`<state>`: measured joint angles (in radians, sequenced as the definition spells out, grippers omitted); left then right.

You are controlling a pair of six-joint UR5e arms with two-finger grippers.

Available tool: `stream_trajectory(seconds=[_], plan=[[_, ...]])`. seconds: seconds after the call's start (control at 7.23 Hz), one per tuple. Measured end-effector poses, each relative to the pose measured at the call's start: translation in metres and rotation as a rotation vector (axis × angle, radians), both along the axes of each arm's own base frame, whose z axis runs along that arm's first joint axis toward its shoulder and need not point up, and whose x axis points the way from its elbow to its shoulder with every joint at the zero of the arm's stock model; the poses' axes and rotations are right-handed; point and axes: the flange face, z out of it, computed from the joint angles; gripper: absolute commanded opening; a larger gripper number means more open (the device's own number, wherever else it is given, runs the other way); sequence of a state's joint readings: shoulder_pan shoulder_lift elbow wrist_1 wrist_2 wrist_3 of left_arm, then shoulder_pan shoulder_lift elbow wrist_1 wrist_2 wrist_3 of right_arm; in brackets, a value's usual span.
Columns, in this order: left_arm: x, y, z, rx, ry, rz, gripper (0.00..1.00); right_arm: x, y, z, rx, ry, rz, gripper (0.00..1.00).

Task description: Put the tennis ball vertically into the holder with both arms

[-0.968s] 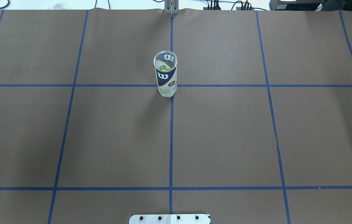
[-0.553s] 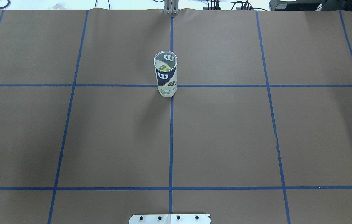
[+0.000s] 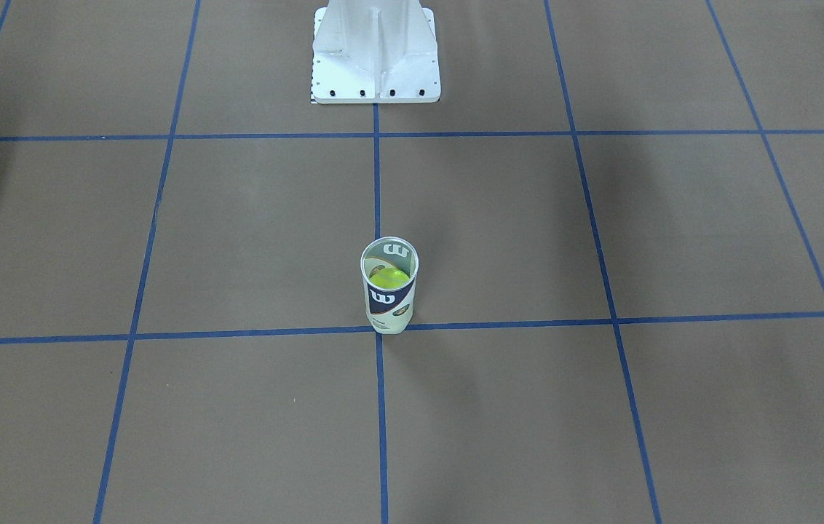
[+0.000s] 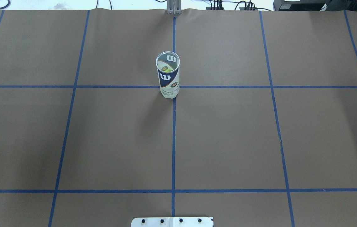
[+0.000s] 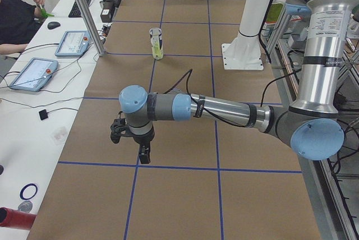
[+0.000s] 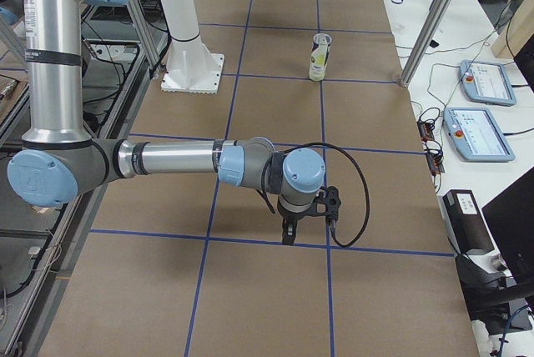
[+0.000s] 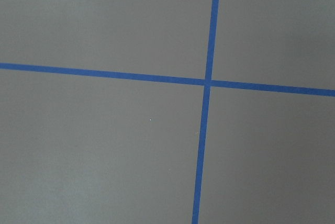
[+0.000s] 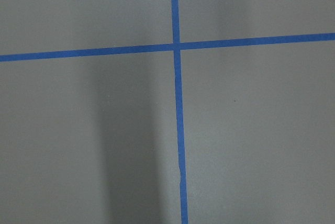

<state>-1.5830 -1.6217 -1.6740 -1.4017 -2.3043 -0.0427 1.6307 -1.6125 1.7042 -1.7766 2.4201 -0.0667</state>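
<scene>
The Wilson tennis-ball can (image 3: 389, 298) is standing mouth-up on the tabletop (image 3: 237, 240), keeping the tennis ball (image 3: 389, 277) seated. The left arm (image 5: 224, 111) and right arm (image 6: 167, 159) are hovering well apart from it. I cannot tell how open their jaws are.

Left gripper (image 5: 145, 157) and right gripper (image 6: 288, 236) openings unreadable.

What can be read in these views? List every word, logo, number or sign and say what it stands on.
"W": the white logo on the navy band of the holder. It shows again, from behind, through the far wall inside the mouth.
Small print on the holder's white lower band: too small to read.
Round emblem beside the logo: too blurred to read.
Sticker on the left arm: print too small to read.
Screens of the tablets: too blurred to read.
</scene>
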Motion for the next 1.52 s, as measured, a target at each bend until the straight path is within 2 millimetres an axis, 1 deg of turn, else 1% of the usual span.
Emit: stream_trajectory(seconds=[0.28,0.41,0.55,1.52], plan=[[0.006,0.017,0.01,-0.024,0.088,-0.003,1.0,0.0,-0.001,0.0,0.003,-0.001,0.001,1.0],[0.007,0.025,0.013,-0.033,0.114,-0.005,1.0,0.0,-0.001,0.0,0.004,-0.002,0.001,1.0],[0.008,0.029,0.012,-0.033,0.125,-0.006,1.0,0.0,-0.001,-0.001,0.004,-0.003,0.001,1.0],[0.007,0.031,0.009,-0.03,0.122,-0.01,1.0,0.0,-0.001,-0.004,0.011,-0.004,0.002,1.0]])
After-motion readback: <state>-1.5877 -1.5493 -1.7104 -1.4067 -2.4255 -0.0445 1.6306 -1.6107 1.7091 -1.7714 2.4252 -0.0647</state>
